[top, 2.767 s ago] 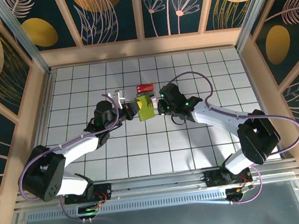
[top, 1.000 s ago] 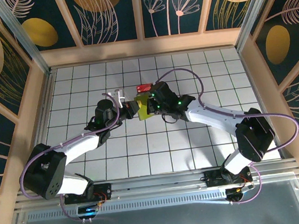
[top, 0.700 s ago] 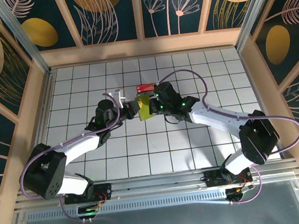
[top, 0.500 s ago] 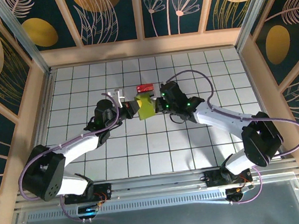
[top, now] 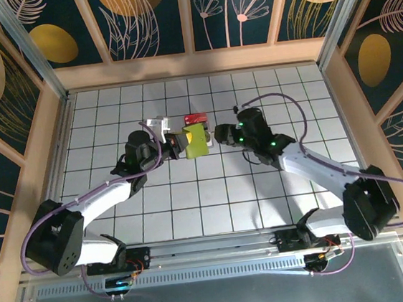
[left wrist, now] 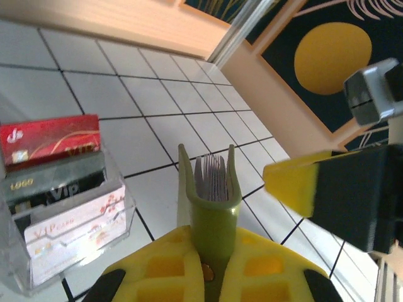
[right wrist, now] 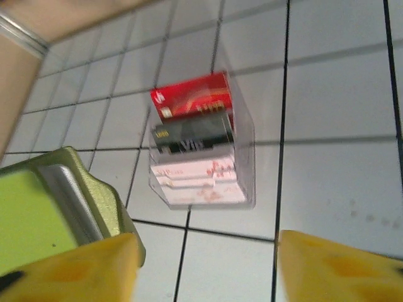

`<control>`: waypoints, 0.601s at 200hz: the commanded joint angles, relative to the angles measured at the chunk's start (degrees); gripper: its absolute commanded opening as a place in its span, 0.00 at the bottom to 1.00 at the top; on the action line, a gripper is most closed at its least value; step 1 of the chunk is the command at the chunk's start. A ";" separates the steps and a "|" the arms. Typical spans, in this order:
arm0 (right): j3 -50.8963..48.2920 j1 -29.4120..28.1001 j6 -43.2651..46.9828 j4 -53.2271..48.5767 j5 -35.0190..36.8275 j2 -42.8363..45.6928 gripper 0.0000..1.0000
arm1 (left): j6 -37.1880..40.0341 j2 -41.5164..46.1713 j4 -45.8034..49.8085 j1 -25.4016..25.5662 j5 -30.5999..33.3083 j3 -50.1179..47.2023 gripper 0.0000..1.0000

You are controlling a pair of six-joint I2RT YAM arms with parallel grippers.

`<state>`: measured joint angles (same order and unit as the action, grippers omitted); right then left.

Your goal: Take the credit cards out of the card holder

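**Top view:** Over the white tiled desk (top: 264,202), the left claw (top: 186,142) is clamped on the olive-green card holder (top: 196,141), which is raised off the tiles. The right claw (top: 219,133) sits just to the holder's right, not touching it. A small clear card stand (top: 196,118) with a red card on top sits on the desk just beyond the two claws.

**Left wrist view:** The left claw (left wrist: 211,267) pinches the card holder (left wrist: 211,217) between its yellow fingers (left wrist: 157,267). The holder's narrow mouth points away from the claw, with a pack of thin grey edges (left wrist: 211,177) showing inside. It cannot be told whether these are cards or sleeves. To the claw's left, the clear card stand (left wrist: 69,207) carries red, dark and white cards in tiers. To its right hangs a yellow-tipped finger (left wrist: 315,182) of the right claw, close to the holder but apart from it.

**Right wrist view:** The right claw (right wrist: 204,264) is spread wide, with only bare tile between its yellow fingertips (right wrist: 82,270). The card holder (right wrist: 69,201) lies just beyond the claw's left-hand fingertip. The clear card stand (right wrist: 201,157) sits ahead of the claw.
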<state>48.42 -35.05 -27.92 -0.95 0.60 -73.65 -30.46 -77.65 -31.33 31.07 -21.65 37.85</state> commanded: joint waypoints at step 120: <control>-8.26 8.20 12.91 17.82 -30.35 13.02 0.91 | 10.28 1.87 -8.10 -5.06 -24.71 6.54 0.00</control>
<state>41.21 -27.81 -15.86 14.02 -25.28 -62.28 -19.73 -77.69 -34.35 26.59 -41.36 43.72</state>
